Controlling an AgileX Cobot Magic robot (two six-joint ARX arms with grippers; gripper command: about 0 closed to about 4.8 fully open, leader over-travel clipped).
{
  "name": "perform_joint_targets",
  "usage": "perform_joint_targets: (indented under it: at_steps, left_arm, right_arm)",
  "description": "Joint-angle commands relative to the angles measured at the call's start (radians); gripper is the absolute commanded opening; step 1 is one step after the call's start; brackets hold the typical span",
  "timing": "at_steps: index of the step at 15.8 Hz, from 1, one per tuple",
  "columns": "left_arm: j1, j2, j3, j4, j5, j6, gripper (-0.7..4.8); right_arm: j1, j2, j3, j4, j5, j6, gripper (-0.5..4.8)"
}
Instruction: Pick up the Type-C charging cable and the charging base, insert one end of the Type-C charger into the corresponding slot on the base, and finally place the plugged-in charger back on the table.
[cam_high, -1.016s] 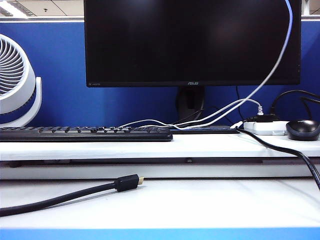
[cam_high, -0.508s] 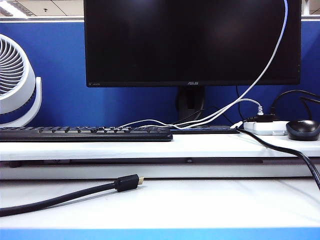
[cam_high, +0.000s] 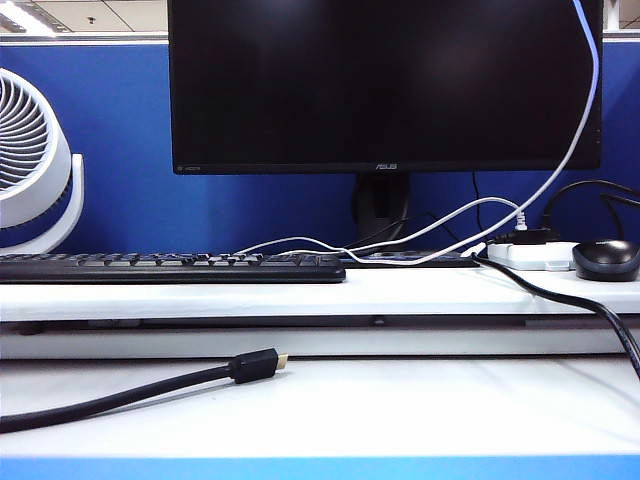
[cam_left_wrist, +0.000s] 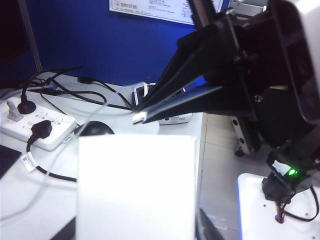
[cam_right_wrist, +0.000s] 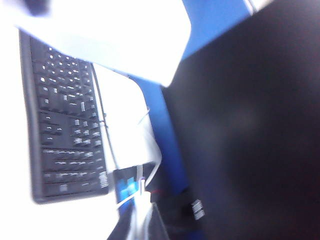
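In the left wrist view, my left gripper (cam_left_wrist: 137, 231) is shut on the charging base (cam_left_wrist: 136, 187), a plain white block whose sides meet the dark fingers (cam_left_wrist: 206, 229). Just beyond the block, my right gripper (cam_left_wrist: 143, 114) reaches in with black fingers pinched on the silvery plug (cam_left_wrist: 138, 118) of the Type-C charging cable. The plug sits apart from the base. From the right wrist view, the right gripper (cam_right_wrist: 144, 222) is shut on the white cable (cam_right_wrist: 142, 197), with the base (cam_right_wrist: 112, 35) blurred ahead. The cable (cam_high: 596, 65) hangs from above the exterior view, where neither gripper shows.
On the table (cam_high: 400, 405) lies a black cable with a gold-tipped plug (cam_high: 256, 365). A keyboard (cam_high: 170, 267), monitor (cam_high: 380, 80), fan (cam_high: 30, 170), power strip (cam_high: 535, 255) and mouse (cam_high: 605, 258) stand on the raised board behind. The strip (cam_left_wrist: 37, 127) lies below both grippers.
The hanging white cable has swung a little to the right at the top, and its lower stretch has sagged closer to the raised board. Nothing else moved.
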Motion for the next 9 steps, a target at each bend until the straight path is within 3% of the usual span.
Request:
perform_joint_targets:
  at_steps: [1, 3, 5, 9]
  left_arm:
    - [0.000, -0.004, 0.007, 0.020, 0.020, -0.072, 2.68]
    - [0.000, -0.003, 0.007, 0.020, 0.068, -0.135, 2.68]
    - [0.000, -0.003, 0.007, 0.021, 0.143, -0.219, 2.68]
    - [0.000, -0.003, 0.007, 0.020, 0.262, -0.314, 2.68]
  right_arm:
    - [-0.003, -0.001, 0.003, 0.134, -0.012, -0.259, -0.01]
    - [-0.003, 0.002, 0.003, 0.233, -0.036, -0.468, -0.01]
    - [-0.003, 0.002, 0.003, 0.246, -0.142, -0.671, -0.01]
    - [-0.003, 0.002, 0.003, 0.248, -0.322, -0.844, -0.01]
